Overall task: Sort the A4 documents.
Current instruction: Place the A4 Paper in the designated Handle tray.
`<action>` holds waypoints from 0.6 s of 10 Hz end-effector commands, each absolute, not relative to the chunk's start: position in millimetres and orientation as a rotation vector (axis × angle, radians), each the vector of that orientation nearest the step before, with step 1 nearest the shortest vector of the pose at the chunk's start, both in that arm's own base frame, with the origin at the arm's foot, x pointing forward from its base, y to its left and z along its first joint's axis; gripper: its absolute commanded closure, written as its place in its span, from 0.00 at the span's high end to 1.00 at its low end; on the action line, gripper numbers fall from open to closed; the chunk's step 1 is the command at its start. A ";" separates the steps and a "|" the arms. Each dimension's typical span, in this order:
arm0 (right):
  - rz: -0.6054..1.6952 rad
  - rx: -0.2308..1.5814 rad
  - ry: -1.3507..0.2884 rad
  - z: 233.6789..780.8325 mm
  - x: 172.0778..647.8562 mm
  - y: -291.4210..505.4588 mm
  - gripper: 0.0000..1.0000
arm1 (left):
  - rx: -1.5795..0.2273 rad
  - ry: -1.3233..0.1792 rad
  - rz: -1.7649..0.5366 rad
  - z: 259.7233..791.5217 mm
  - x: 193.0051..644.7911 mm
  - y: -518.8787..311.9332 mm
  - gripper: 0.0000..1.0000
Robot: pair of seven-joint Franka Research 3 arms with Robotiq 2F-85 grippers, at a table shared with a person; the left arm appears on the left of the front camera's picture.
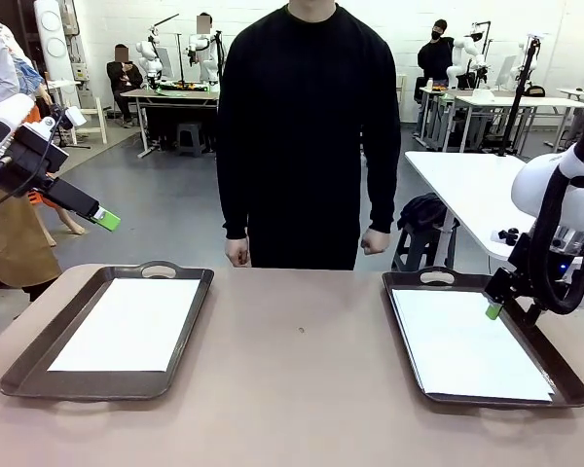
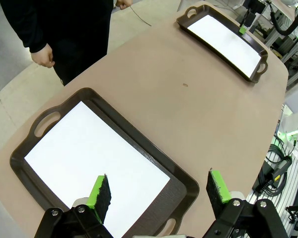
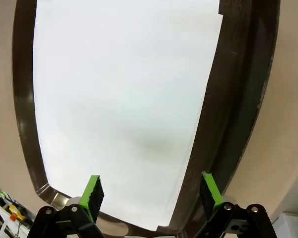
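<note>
My right gripper [image 3: 151,196] hangs, jaws spread and empty, over the A4 documents [image 1: 467,345] in the right tray [image 1: 565,375]; my left gripper [image 2: 159,191], likewise open, likely lifts next.

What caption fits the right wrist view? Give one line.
Open right gripper hovers above white paper sheets in dark brown tray.

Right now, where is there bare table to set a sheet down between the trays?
The wide strip between the left tray and the right tray is bare except for one tiny speck. The near edge is free too. Both trays are covered by paper, and the right gripper hovers over the right one.
</note>
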State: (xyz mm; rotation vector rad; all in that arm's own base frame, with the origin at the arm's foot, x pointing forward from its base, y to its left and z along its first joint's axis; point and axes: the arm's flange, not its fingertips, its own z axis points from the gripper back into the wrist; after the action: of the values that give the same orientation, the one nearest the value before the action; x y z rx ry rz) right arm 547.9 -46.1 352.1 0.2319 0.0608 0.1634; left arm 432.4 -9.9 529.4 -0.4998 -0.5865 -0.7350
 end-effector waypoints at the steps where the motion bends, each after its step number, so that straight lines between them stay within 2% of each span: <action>1: 0.137 0.182 0.043 354.2 545.4 -41.0 1.00 | -0.498 -0.587 -0.740 529.2 432.4 -10.1 1.00; 6: 0.160 0.229 0.054 353.3 548.6 -46.2 1.00 | -0.498 -0.587 -0.740 529.2 432.4 -10.1 1.00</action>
State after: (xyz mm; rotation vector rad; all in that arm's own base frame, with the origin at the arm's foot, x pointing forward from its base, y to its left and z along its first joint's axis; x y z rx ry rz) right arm 549.1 -46.3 353.7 0.2284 0.0505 0.1543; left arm 432.4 -9.9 529.4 -0.4999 -0.5865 -0.7350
